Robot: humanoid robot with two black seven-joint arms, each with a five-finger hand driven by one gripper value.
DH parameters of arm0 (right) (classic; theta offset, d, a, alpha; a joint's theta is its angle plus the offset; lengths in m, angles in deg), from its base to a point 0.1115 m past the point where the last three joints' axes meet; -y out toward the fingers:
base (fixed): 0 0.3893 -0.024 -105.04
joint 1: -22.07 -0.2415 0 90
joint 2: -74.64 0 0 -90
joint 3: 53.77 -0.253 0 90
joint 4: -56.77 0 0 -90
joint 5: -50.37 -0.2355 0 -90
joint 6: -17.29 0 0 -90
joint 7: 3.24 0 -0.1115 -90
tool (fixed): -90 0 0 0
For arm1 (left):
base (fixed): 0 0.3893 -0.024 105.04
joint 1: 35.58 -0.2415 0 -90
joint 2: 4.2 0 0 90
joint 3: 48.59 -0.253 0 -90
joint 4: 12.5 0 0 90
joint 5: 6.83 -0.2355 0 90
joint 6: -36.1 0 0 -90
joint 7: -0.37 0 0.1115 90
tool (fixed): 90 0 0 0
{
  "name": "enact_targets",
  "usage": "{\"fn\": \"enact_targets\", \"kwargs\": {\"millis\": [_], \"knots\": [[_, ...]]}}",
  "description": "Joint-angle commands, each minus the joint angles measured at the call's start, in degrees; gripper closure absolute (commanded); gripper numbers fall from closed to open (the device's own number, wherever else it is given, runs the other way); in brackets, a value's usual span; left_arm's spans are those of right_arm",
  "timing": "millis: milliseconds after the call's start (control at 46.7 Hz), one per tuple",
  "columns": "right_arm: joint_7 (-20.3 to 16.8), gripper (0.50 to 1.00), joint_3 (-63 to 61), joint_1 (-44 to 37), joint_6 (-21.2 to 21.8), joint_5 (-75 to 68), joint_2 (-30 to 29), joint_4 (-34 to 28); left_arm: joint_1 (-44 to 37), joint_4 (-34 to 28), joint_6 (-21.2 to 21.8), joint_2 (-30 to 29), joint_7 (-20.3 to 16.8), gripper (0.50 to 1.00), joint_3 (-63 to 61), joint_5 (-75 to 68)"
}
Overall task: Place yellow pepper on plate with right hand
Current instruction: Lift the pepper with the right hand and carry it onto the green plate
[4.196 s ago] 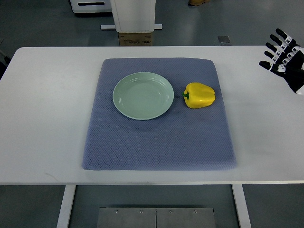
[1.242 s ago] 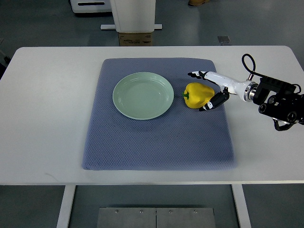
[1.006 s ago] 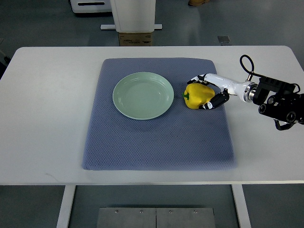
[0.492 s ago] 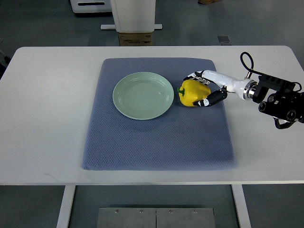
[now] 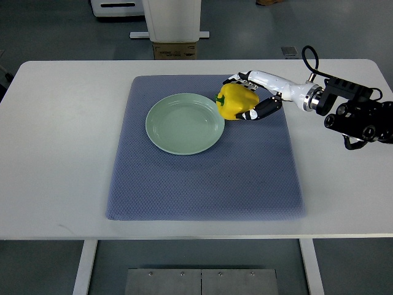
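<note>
Right hand is closed around the glossy yellow bell pepper, carried just right of the round pale-green plate for placement.

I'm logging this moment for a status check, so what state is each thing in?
yellow pepper: gripped, at the plate's right rim, not set down inside it.
right hand: fingers closed around the pepper.
plate: nothing on it, flat on the mat.
mat: spread flat on the table.

Right hand reaching in from right edge, arm extended, fingers curled in grasp.
</note>
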Motion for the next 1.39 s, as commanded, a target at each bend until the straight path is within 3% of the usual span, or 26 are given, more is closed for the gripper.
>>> {"fn": "enact_targets", "kwargs": {"millis": [0, 343, 664, 1028, 1070, 1156, 1177, 1370], "knots": [[-0.2, 1.0, -0.3, -0.4, 0.0, 0.0, -2.7, 0.1, 0.0, 0.0, 0.0, 0.0, 0.1, 0.5, 0.0, 0.0], [-4.0, 1.0, -3.0, 0.5, 0.0, 0.0, -12.5, 3.7, 0.0, 0.0, 0.0, 0.0, 0.0, 0.5, 0.0, 0.0], [-5.7, 1.0, -2.8, 4.0, 0.0, 0.0, -12.7, 10.0, 0.0, 0.0, 0.0, 0.0, 0.0, 0.5, 0.0, 0.0], [-5.8, 1.0, -2.8, 5.0, 0.0, 0.0, -12.7, 9.9, 0.0, 0.0, 0.0, 0.0, 0.0, 0.5, 0.0, 0.0], [-5.8, 0.899, -2.8, 5.1, 0.0, 0.0, -12.7, 9.9, 0.0, 0.0, 0.0, 0.0, 0.0, 0.5, 0.0, 0.0], [-5.7, 0.547, -3.0, 5.6, -0.1, 0.0, -12.7, 9.8, 0.0, 0.0, 0.0, 0.0, 0.1, 0.5, 0.0, 0.0], [-5.7, 0.5, -3.0, 5.7, -0.1, 0.0, -12.7, 9.7, 0.0, 0.0, 0.0, 0.0, 0.0, 0.5, 0.0, 0.0], [-5.6, 0.5, -3.0, 6.0, 0.0, 0.0, -12.7, 9.4, 0.0, 0.0, 0.0, 0.0, 0.1, 0.5, 0.0, 0.0]]}}
